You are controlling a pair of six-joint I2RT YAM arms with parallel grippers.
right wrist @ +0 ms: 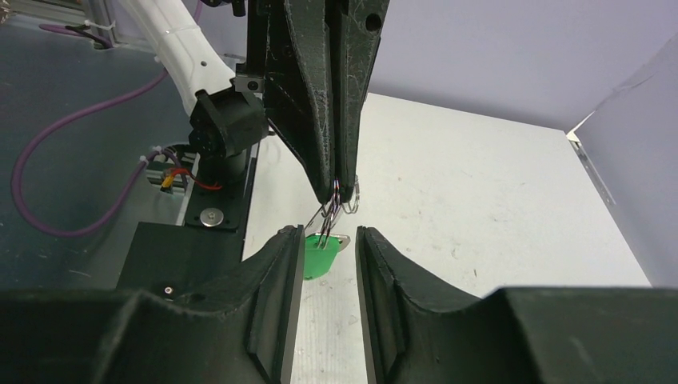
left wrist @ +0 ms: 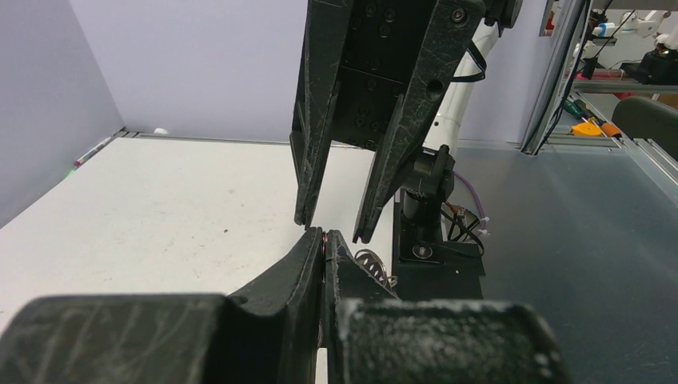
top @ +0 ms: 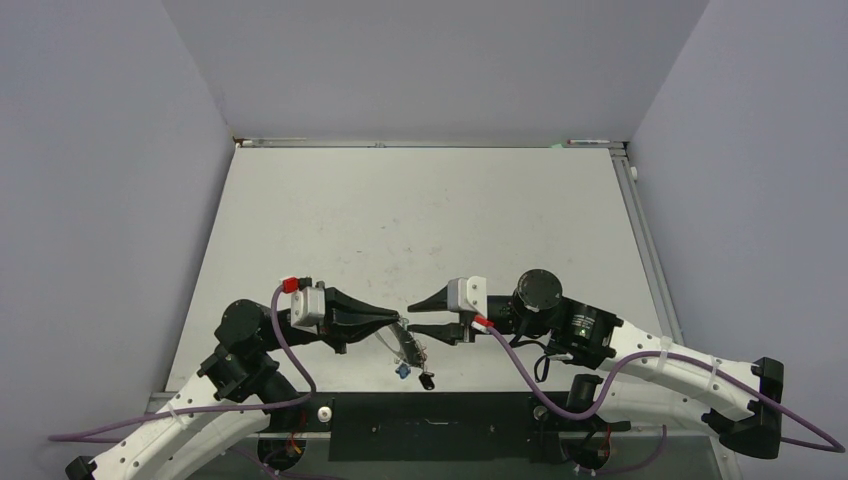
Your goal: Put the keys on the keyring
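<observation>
near the table's front edge a blue-tagged key (top: 400,371) and a darker one (top: 427,381) hang high above the table (top: 400,220), under the keyring (right wrist: 329,212). the left gripper (left wrist: 324,238), reaching in from the left, is pressed together on the keyring's thin wire, holding it in the air. the right gripper (right wrist: 328,236) faces it tip to tip, its fingers spread. a green-tagged key (right wrist: 318,254) dangles from the wire between them, close against one finger. farther back lies bare white table.
</observation>
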